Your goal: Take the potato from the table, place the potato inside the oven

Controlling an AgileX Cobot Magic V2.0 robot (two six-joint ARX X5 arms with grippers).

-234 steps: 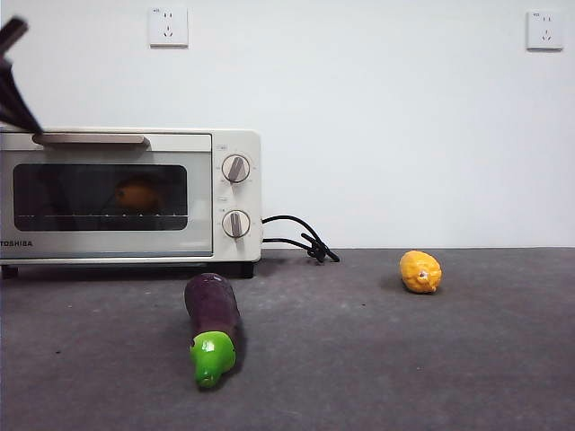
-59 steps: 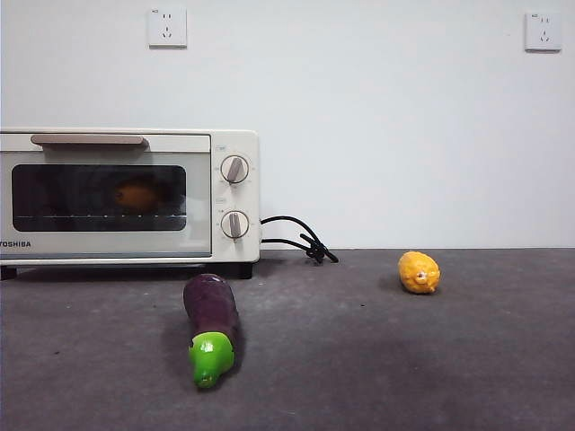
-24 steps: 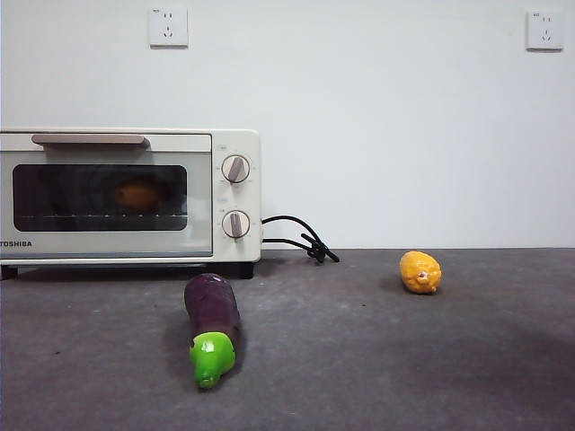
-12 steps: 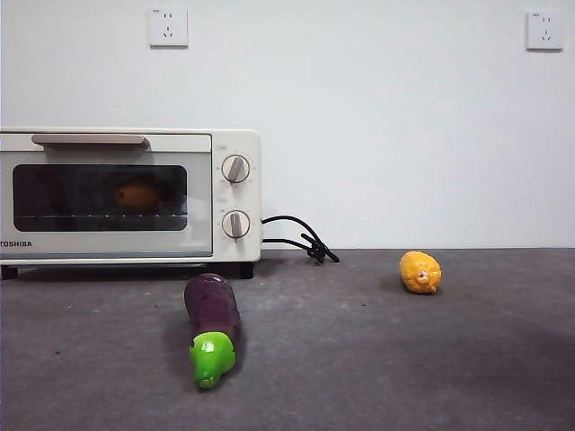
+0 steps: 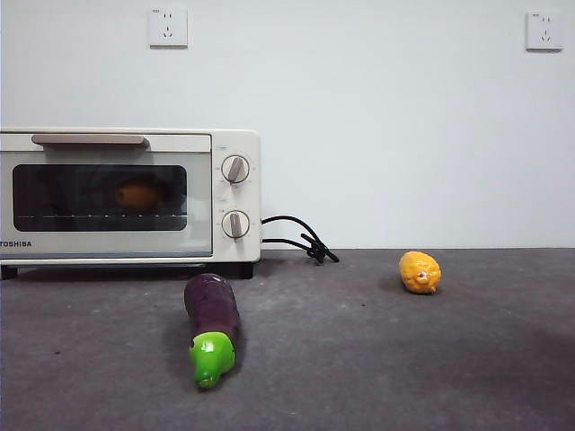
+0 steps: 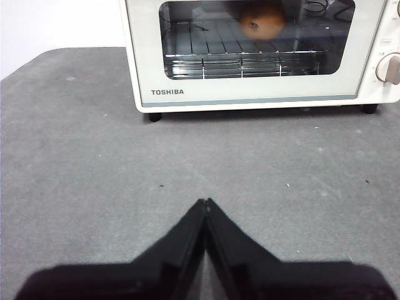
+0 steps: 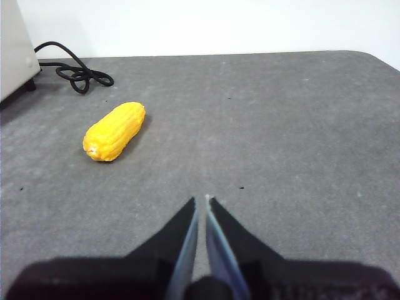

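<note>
The tan-brown potato [image 5: 137,195] lies on the rack inside the cream-white Toshiba oven [image 5: 225,144], behind its closed dark glass door; it also shows through the glass in the left wrist view, potato [image 6: 262,17]. The oven [image 6: 250,94] stands at the back left of the dark grey table [image 5: 377,359]. My left gripper [image 6: 205,202] hangs shut and empty over bare table in front of the oven. My right gripper [image 7: 201,200] is shut and empty over the table's right side. Neither arm appears in the front view.
A purple eggplant [image 5: 212,310] with a green cap lies in front of the oven. A yellow corn cob rests to the right, also seen as corn. A black power cable [image 5: 301,238] coils beside the oven.
The dark arm tip seen at the top left 9.6 s ago has left the front view. Over the last second nothing on the table has moved.
</note>
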